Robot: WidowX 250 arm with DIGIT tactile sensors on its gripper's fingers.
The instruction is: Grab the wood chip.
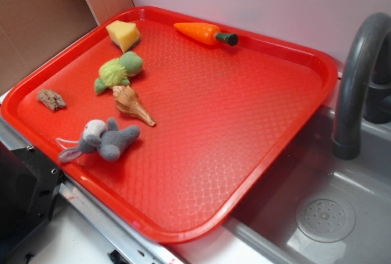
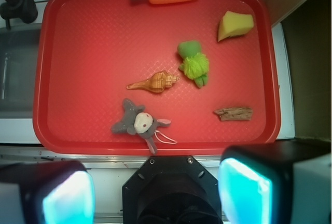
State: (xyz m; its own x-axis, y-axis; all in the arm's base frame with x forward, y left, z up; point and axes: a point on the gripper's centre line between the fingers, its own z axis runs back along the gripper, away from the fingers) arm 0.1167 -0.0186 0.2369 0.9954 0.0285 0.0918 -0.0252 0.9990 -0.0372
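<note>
Lying flat near the red tray's (image 2: 155, 147) near edge, the wood chip (image 2: 234, 113) sits ahead and right of the spread, empty gripper (image 2: 155, 195), long axis running crosswise to its approach.

The tray (image 1: 287, 56) is bright red with a fine diamond texture. The wood chip (image 1: 51, 99) is dull brown-grey. The seashell (image 1: 131, 105) is tan with darker stripes. The carrot (image 1: 204, 32) is orange with a dark green top, and the plush mouse (image 1: 104, 140) is grey with a pale face.
</note>
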